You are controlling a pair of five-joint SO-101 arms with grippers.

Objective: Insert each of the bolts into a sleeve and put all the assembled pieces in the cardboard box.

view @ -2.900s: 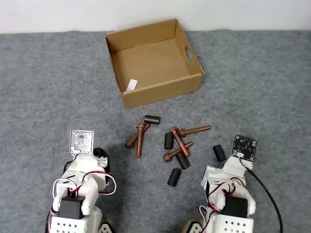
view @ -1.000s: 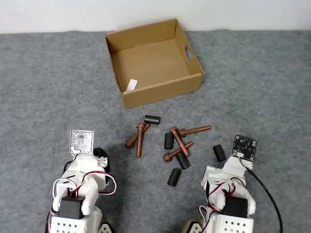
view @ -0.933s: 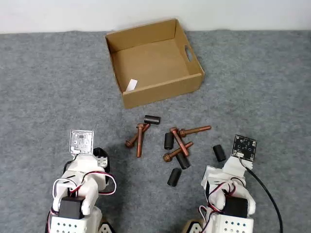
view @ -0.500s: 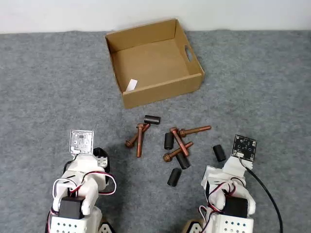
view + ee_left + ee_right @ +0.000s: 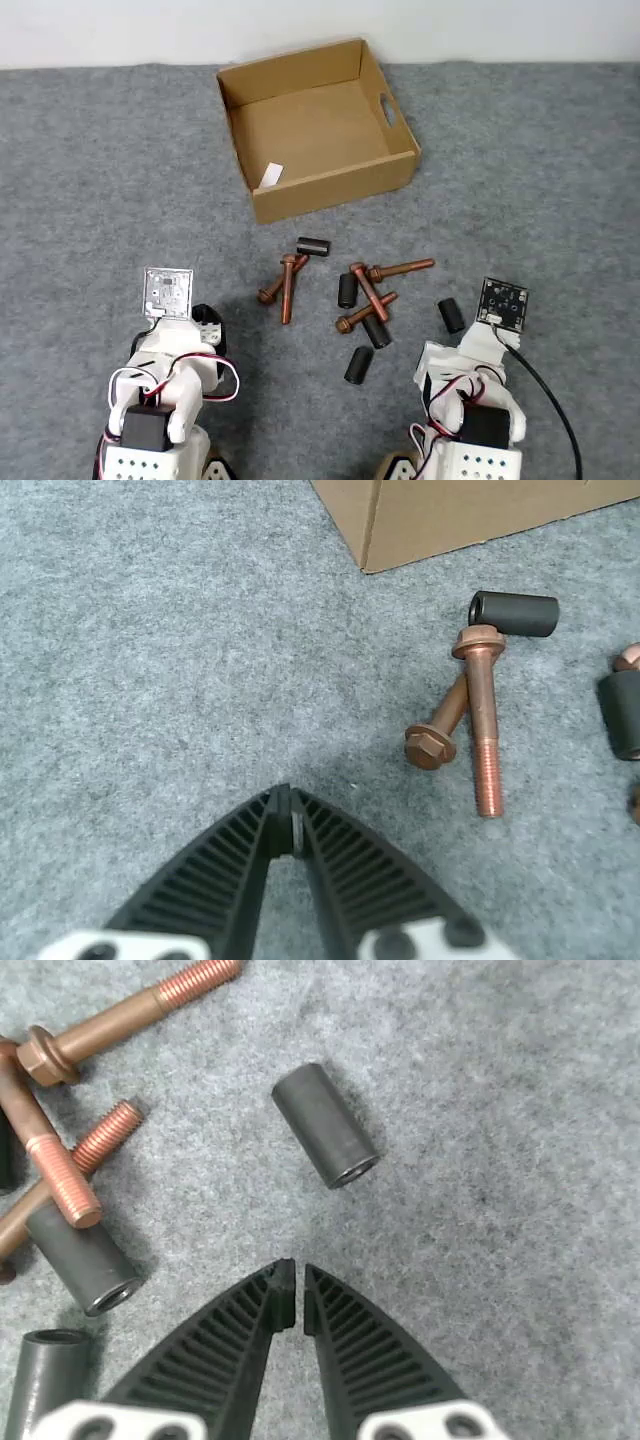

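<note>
We see the left hand [image 5: 289, 808] low over the grey tabletop [image 5: 150, 660]. Its two ribbed fingers are pressed together at the tips with nothing between them. Beyond it a crossed pair of bolts [image 5: 480, 725] lies flat, one resting over the other. A black sleeve [image 5: 514, 614] lies on its side just beside the head of the upper bolt, near a corner of the cardboard box [image 5: 450, 520].

The right hand [image 5: 298, 1295] also sits close to the tabletop. Its fingertips all but meet, with a hairline gap between them, and it grips nothing. Just beyond it a lone sleeve [image 5: 325, 1125] lies on its side, apart from the other pieces. Farther off, three more bolts [image 5: 120, 1022] lie in a loose cluster, two of them crossing. A second sleeve [image 5: 85, 1250] touches the threaded end of one of them, and a third sleeve [image 5: 40, 1380] lies near it.

From the high view, the left arm [image 5: 165, 395] and the right arm [image 5: 470, 400] sit side by side at the near edge. The cardboard box stands open at the far side, well apart from both arms, with a small white slip [image 5: 271, 175] on its floor. Five bolts and five sleeves lie loose on the tabletop between the arms and the box, bolts and sleeves mixed.
</note>
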